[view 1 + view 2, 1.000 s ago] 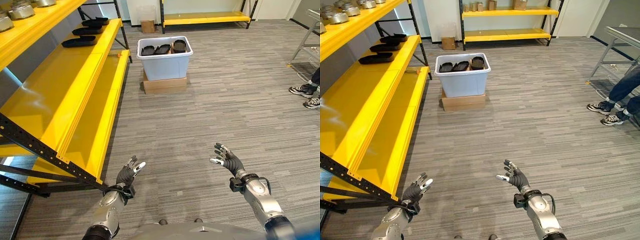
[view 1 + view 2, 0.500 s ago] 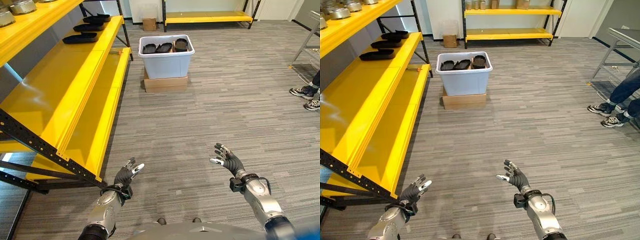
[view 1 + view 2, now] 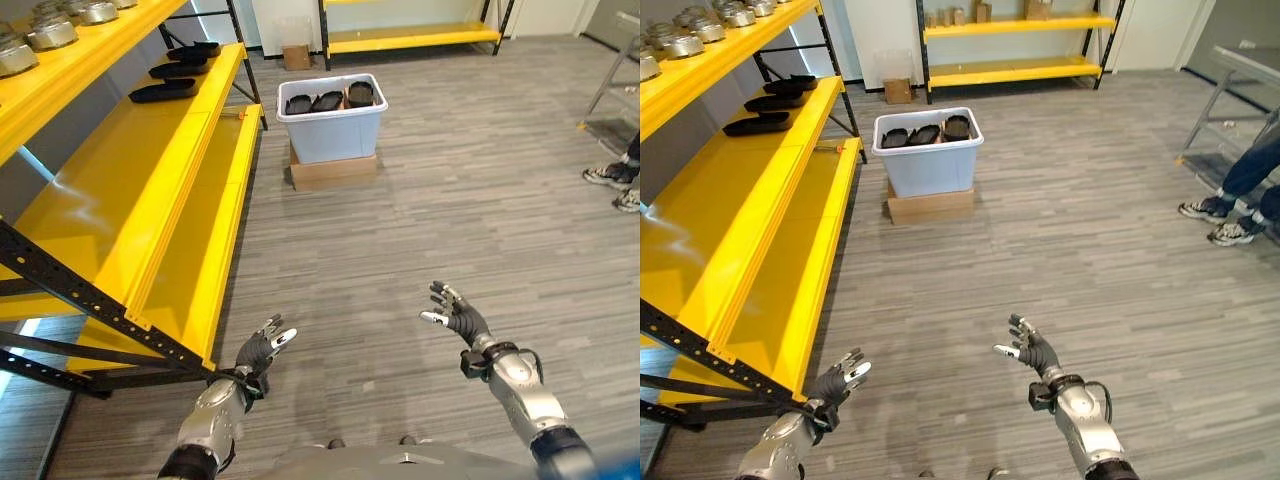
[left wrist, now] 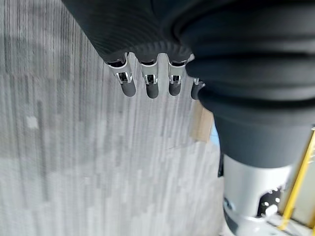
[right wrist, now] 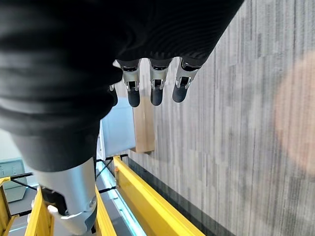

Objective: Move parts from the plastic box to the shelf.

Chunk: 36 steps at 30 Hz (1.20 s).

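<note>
A pale blue plastic box (image 3: 333, 122) stands on a flat cardboard carton (image 3: 334, 171) far ahead on the floor, holding black moulded parts (image 3: 328, 100). More black parts (image 3: 164, 90) lie on the far end of the yellow shelf (image 3: 120, 190) along my left. My left hand (image 3: 259, 351) hovers low near the shelf's front corner, fingers relaxed and holding nothing. My right hand (image 3: 457, 315) hangs over the floor at the lower right, open and empty too. Both hands are well short of the box.
Metal parts (image 3: 50, 32) sit on the shelf's upper level. A second yellow rack (image 3: 1010, 45) and a small carton (image 3: 897, 90) stand against the back wall. A person's legs and shoes (image 3: 1235, 200) are at the right edge, beside a grey metal frame (image 3: 1225, 95).
The whole picture has shifted slightly, so the camera moved. Both hands keep their open pose and hold nothing.
</note>
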### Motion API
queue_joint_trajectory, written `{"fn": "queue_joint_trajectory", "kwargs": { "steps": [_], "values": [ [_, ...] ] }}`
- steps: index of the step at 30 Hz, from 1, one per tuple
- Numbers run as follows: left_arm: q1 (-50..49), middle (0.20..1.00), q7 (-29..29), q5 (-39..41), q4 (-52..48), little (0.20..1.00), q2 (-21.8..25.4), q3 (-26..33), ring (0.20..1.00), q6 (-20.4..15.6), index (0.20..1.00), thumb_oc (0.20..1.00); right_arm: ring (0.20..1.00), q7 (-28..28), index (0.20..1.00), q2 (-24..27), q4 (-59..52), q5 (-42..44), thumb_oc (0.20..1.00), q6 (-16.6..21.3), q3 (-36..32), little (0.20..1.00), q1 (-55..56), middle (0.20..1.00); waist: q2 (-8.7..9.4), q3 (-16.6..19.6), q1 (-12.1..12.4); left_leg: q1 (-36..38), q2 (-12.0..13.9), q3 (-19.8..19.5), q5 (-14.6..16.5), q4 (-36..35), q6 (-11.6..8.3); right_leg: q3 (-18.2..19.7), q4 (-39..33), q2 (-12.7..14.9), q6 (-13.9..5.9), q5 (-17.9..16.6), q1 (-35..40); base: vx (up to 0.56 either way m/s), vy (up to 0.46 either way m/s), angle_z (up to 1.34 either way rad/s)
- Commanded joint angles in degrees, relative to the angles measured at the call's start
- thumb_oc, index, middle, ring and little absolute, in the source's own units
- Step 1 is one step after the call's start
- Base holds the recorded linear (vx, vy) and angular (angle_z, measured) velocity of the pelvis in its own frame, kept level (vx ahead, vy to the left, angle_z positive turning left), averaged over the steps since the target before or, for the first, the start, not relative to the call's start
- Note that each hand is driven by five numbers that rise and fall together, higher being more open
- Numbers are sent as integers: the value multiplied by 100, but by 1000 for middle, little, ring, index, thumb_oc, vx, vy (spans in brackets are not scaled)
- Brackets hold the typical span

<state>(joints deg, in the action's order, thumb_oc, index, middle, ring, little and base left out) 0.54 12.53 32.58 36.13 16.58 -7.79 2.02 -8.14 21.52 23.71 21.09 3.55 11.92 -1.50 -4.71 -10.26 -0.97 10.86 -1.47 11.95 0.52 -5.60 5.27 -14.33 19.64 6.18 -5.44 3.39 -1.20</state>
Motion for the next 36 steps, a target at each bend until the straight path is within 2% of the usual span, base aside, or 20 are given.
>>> {"fn": "queue_joint_trajectory", "kwargs": {
  "steps": [1,2,4,6,7,10,14,17,19,22,25,26,29,30,31,32,33,34,36],
  "values": [
    [71,1000,163,-68,-172,1000,256,-2,1000,-283,1000,1000,1000,121,1000,-174,-66,-64,1000,438,12,1000,-406,1000,427,-108,111,5,-139,64,154,144,38,-156,867,735,-338,-1352,-267,-1,359,3],
    [27,1000,156,-58,-196,1000,248,11,1000,-276,1000,1000,1000,127,1000,-172,-81,-84,1000,431,-6,1000,-399,1000,413,-147,118,57,-152,70,178,125,36,-212,1043,782,-364,-1433,-403,47,158,9],
    [-34,1000,154,38,-218,1000,221,2,1000,-272,1000,1000,1000,-14,1000,-84,-95,-47,1000,473,-37,1000,-423,1000,494,-214,13,169,-249,-74,257,64,-10,-223,369,363,-380,-1434,-650,101,62,3],
    [-73,1000,199,-26,-233,1000,193,-34,1000,-290,1000,1000,1000,-81,1000,-48,-213,-21,1000,451,-69,1000,-362,1000,611,-235,-81,254,-339,-222,334,62,-38,-141,-420,88,-431,-1563,-734,214,-47,1],
    [-93,1000,229,-106,-252,1000,162,-143,1000,-293,1000,1000,1000,159,1000,-39,-204,-45,1000,471,-122,1000,-324,1000,740,-251,-97,338,-448,-382,422,64,-44,-138,-1249,25,-519,-1847,-866,293,-81,39],
    [-135,1000,269,-197,-192,1000,125,-288,1000,-355,1000,1000,1000,404,1000,-36,-84,107,1000,477,-216,1000,-298,1000,771,-283,-114,462,-474,-543,494,60,-57,-123,-2002,14,-559,-2021,-992,261,-68,44],
    [-245,1000,367,-277,-138,1000,43,-481,1000,-393,1000,1000,1000,622,1000,-106,15,-27,1000,641,-332,1000,-125,1000,741,-332,-206,608,-474,-676,615,170,-35,83,-2365,-59,-513,-2037,-979,397,-50,35],
    [-202,1000,578,-430,-127,1000,-15,-723,1000,-454,1000,1000,1000,962,1000,-140,38,169,1000,490,-347,1000,-41,1000,760,-180,-381,562,-555,-936,759,404,41,635,-2391,-155,-378,-1925,-854,448,-36,66],
    [-252,1000,642,-255,-334,1000,9,-785,1000,-442,1000,1000,1000,1250,1000,-131,88,-113,1000,504,-398,1000,97,1000,716,-41,-447,624,-551,-924,880,484,27,691,-2288,-194,-280,-1794,-730,547,-104,99],
    [-356,1000,480,-94,-573,1000,-13,-837,1000,-353,1000,1000,1000,1739,1000,-107,111,-24,1000,790,-461,1000,171,1000,692,83,-486,687,-512,-877,1025,594,4,737,-2025,-277,-118,-1649,-615,495,-142,44],
    [-415,1000,372,-112,-586,1000,-87,-820,1000,-478,1000,1000,1000,1853,1000,-111,-71,-53,1000,913,-606,1000,244,1000,650,184,-550,639,-426,-903,786,792,-103,816,-1930,-449,51,-1456,-558,360,-145,-3],
    [-428,1000,358,-45,-635,1000,-128,-788,1000,-544,1000,1000,1000,1810,1000,-88,-296,-232,1000,935,-644,1000,313,1000,630,222,-592,570,-358,-879,560,969,-199,835,-1956,-560,146,-1336,-489,390,-194,-16],
    [-371,1000,244,-25,-765,1000,-173,-688,1000,-618,1000,1000,1000,1756,1000,-35,-571,-371,1000,857,-647,1000,401,1000,599,300,-631,404,-221,-805,206,1475,-381,765,-1978,-689,298,-1123,-410,351,-220,-12],
    [-304,1000,157,-27,-753,1000,-180,-650,1000,-687,1000,1000,1000,1654,1000,0,-615,-426,1000,884,-651,1000,424,1000,593,332,-649,328,-166,-720,51,1794,-467,698,-1950,-736,377,-989,-388,316,-256,-11],
    [-223,1000,379,132,-728,1000,-179,-646,1000,-505,1000,1000,1000,1655,1000,38,-672,-509,1000,889,-638,1000,446,1000,583,366,-683,225,-89,-564,-152,2276,-584,605,-1921,-767,474,-866,-374,289,-276,11],
    [-172,1000,649,96,-748,1000,-203,-671,1000,-495,1000,1000,1000,1858,1000,103,-720,-535,1000,993,-613,1000,448,1000,597,365,-670,-69,-38,-378,-460,3013,-731,481,-1933,-776,605,-724,-270,289,-338,61],
    [-101,1000,660,-13,-949,1000,-214,-749,1000,-519,1000,1000,1000,2042,1000,172,-704,-490,1000,1126,-675,1000,448,1000,730,240,-621,-1046,257,-120,-643,4685,-827,471,-1964,-694,738,-588,5,247,-286,59],
    [-73,1000,601,47,-1002,1000,-225,-762,1000,-476,1000,1000,1000,2074,1000,183,-688,-525,1000,1161,-669,1000,443,1000,724,173,-611,-1334,412,-100,-622,5087,-818,494,-1958,-721,779,-560,103,224,-189,52],
    [-3,1000,484,92,-1007,1000,-233,-726,1000,-443,1000,1000,1000,1969,1000,155,-648,-520,1000,1164,-648,1000,426,1000,751,95,-610,-1621,627,82,-490,4873,-691,605,-1961,-709,774,-525,294,178,20,-21]
  ]
}}
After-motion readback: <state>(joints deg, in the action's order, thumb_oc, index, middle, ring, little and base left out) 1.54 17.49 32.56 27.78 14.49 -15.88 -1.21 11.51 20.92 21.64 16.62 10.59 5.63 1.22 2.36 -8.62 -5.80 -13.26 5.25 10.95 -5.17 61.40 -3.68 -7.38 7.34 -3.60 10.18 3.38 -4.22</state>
